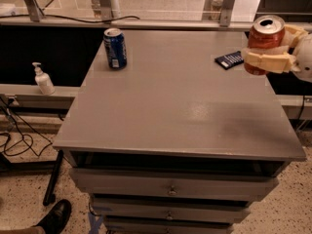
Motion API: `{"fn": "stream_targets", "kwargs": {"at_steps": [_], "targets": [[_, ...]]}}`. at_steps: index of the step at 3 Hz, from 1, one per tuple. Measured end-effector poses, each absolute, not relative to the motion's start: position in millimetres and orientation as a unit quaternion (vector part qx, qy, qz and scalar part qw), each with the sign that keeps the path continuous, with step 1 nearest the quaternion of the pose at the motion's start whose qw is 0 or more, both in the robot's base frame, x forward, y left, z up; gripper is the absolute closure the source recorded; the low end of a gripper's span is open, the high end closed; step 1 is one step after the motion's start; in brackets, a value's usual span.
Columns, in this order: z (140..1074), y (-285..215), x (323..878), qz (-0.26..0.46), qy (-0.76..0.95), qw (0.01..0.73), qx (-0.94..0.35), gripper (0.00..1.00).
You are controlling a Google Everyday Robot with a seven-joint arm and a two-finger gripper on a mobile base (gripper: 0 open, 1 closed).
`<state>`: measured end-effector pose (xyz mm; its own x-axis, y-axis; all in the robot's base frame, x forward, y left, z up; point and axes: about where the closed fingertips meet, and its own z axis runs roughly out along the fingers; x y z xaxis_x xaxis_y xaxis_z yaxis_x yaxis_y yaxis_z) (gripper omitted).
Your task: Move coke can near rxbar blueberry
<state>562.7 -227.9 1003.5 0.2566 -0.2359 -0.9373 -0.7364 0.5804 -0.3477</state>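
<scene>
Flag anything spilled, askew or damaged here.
Nothing stands out. The gripper holds the coke can upright at the right edge of the table, beside the rxbar blueberry; the blue can stands upright, no spills.

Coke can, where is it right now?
The coke can is at the camera view's right side, held in the gripper by the far corner of the table, just right of the blue bar.

Open tabletop (180,111) separates the blue can (115,48) from the bar (229,60). The gripper (266,55) grips the coke can (264,33) just beside the bar.
</scene>
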Motion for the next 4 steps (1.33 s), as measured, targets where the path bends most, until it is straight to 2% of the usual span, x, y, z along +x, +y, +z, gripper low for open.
{"fn": "stream_targets", "kwargs": {"at_steps": [2,4], "targets": [[987,-254,648,0.161,0.611,0.693,-0.348,1.0],[954,-311,700,0.135,0.642,0.698,-0.286,1.0]]}}
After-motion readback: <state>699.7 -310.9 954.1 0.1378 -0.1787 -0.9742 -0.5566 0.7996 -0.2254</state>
